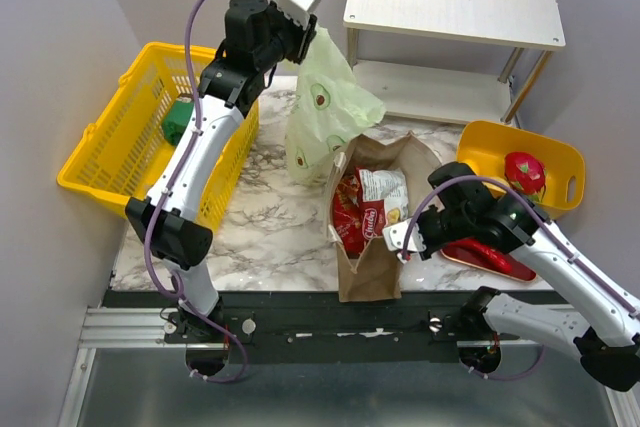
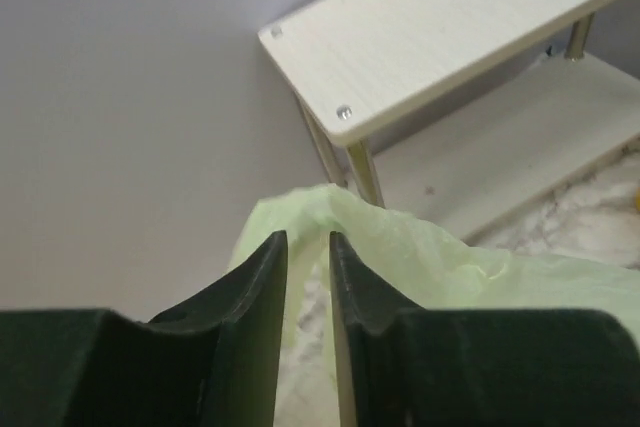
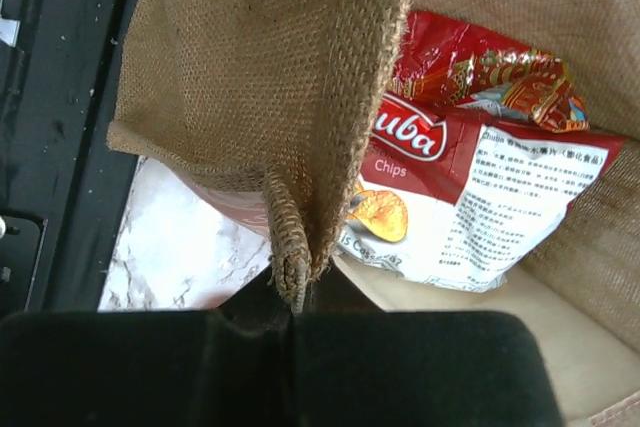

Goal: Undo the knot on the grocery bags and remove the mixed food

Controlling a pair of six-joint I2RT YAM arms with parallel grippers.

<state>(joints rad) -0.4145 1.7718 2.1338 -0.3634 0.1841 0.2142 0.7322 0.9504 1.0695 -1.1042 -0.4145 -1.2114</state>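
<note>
The right claw (image 3: 295, 299) held the brown bag (image 3: 260, 97) tight by its rim, while the left claw (image 2: 308, 247), gaping a little and maybe just touching the knot (image 2: 328, 207), needed to tug gently.

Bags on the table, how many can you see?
2: a pale green plastic bag upright at the back beside the basket, and a brown bag lying open near the front, snack packets inside.

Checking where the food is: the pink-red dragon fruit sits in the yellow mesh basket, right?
No. The pink-red dragon fruit sits in the solid yellow plastic tray on the right, not the yellow mesh basket; the top external view shows it.
</note>
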